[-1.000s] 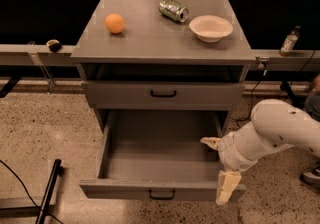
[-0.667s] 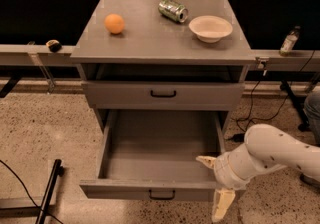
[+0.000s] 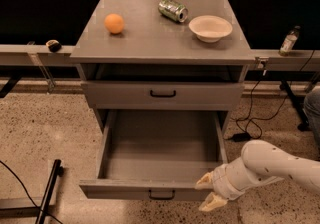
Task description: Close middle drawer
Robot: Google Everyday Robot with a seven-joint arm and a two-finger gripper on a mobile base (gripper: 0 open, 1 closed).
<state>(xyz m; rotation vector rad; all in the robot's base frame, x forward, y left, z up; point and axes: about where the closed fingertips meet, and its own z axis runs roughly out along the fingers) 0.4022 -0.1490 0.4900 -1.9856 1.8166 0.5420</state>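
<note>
The gripper (image 3: 210,193) had dropped and slid left over the last second, from beside the right wall of the drawer (image 3: 140,189) to the right end of its front panel. Its two pale fingers (image 3: 204,182) stood apart, one at the panel's top edge and one lower, in front of the panel. They clamped nothing. Whether they already touched the panel could not be told.

The drawer itself had not moved. It was pulled out all the way, its grey box bare, its handle (image 3: 162,196) low on the front and left of the gripper. The upper drawer (image 3: 162,94) above it was shut. On the cabinet top (image 3: 150,43) an orange (image 3: 114,23), a can (image 3: 173,9) and a bowl (image 3: 210,28) lay where they had been.

So the closing had not begun, but the approach looked done: the gripper sat where a push straight back toward the cabinet would likely drive the drawer in. Pushing from the right end might skew it on its rails
</note>
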